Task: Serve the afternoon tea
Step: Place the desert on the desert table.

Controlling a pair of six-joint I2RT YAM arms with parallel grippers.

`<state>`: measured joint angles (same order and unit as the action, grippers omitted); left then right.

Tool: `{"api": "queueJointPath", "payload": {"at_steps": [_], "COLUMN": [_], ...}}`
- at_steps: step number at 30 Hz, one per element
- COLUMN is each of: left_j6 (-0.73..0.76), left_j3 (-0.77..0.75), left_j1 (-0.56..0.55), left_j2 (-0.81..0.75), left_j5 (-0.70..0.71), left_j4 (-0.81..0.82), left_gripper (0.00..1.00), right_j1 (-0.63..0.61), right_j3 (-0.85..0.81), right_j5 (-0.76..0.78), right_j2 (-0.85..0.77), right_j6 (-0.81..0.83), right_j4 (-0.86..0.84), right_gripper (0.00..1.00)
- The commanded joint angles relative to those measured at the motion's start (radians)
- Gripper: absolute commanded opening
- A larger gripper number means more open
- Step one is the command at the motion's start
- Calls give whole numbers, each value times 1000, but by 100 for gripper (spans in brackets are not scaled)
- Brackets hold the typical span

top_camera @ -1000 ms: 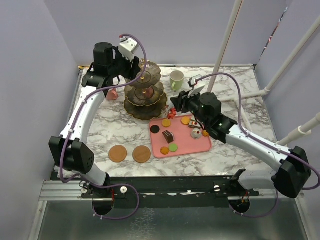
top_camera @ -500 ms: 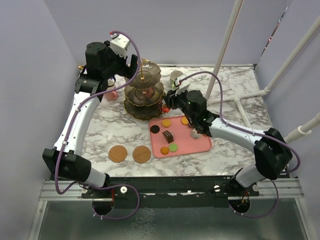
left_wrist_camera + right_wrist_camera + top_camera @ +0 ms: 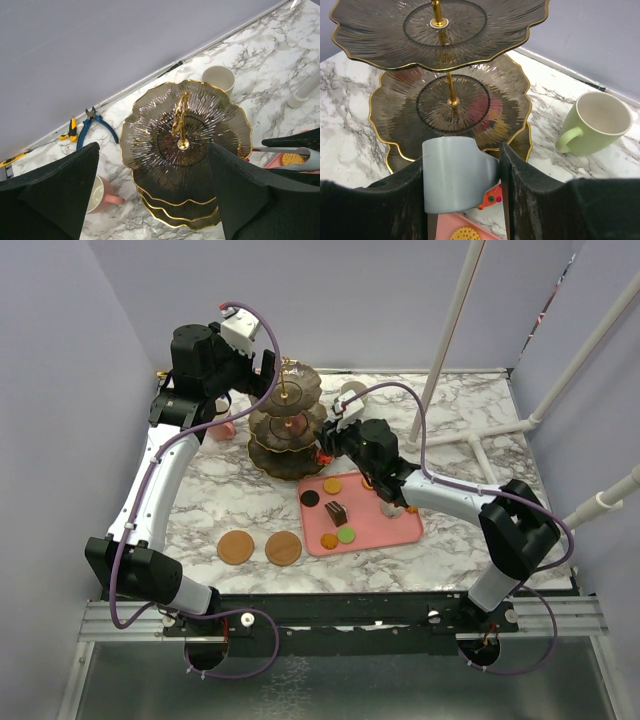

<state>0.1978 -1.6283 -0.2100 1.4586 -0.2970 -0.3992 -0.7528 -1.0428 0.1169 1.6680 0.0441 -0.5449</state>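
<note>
Right arm swung in from over the tray's far edge since a second ago and now sits at the stand. Left arm backed off a little to the left and its jaws went wide.

Far left, back edge of table: blue-handled pliers (image 3: 95,125) lying flat by the wall. Left gripper (image 3: 151,146) hangs high over the stand's top tier, jaws spread wide, nothing between them, not touching the stand. Pink mug (image 3: 224,428) stands upright on the marble just left of the stand, partly under the left arm. Near the front edge, left coaster (image 3: 236,547) and right coaster (image 3: 284,548) lie flat side by side, close but apart.

Three-tier stand (image 3: 300,425) is upright at centre back, with its gold ring (image 3: 180,112) on top. Right gripper (image 3: 330,448) is at the stand's right front, by the middle tier's rim. Its jaws are partly closed on a grey-blue pastry (image 3: 457,172) that fills the gap between the fingers, with a red-orange dotted bit showing under it. Can't tell if the pastry touches the tier.

Pale-green mug (image 3: 592,122) is upright behind and right of the stand, handle facing the stand. Pink tray (image 3: 385,530) lies flat right of the coasters, just in front of the stand. On it: dark round piece (image 3: 310,498), orange cookie (image 3: 332,485), chocolate slice (image 3: 336,513), green disc (image 3: 346,535), small orange disc (image 3: 329,541), and a white piece (image 3: 392,508) partly under the right arm.
</note>
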Motion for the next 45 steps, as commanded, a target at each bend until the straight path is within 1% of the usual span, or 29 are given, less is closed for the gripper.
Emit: {"api": "queueJointPath", "payload": {"at_steps": [1, 9, 20, 24, 27, 35, 43, 45], "left_j6": [-10, -12, -8, -11, -8, 1, 3, 1], "left_j3": [-6, -22, -23, -23, -23, -15, -20, -20], "left_j1": [0, 1, 1, 1, 0, 2, 2, 2], "left_j2": [-24, -22, -25, -30, -33, -44, -44, -44], "left_j5": [-35, -60, -76, -81, -85, -86, -88, -87], "left_j4": [-24, -29, -39, -39, -41, -50, -53, -52], "left_gripper": [90, 90, 90, 90, 90, 90, 90, 90], "right_j1": [-5, -5, -5, -5, -6, -5, -6, -6], "right_j3": [-27, -21, -13, 1, 3, 7, 11, 13], "right_j5": [-22, -9, -12, -15, -20, -43, -73, -77], "right_j2": [24, 76, 97, 85, 84, 88, 76, 71], "right_j6": [13, 10, 16, 16, 16, 20, 31, 33], "right_j4": [-134, -199, -196, -197, -197, -226, -233, -232], "right_gripper": [4, 4, 5, 12, 20, 34, 43, 44]}}
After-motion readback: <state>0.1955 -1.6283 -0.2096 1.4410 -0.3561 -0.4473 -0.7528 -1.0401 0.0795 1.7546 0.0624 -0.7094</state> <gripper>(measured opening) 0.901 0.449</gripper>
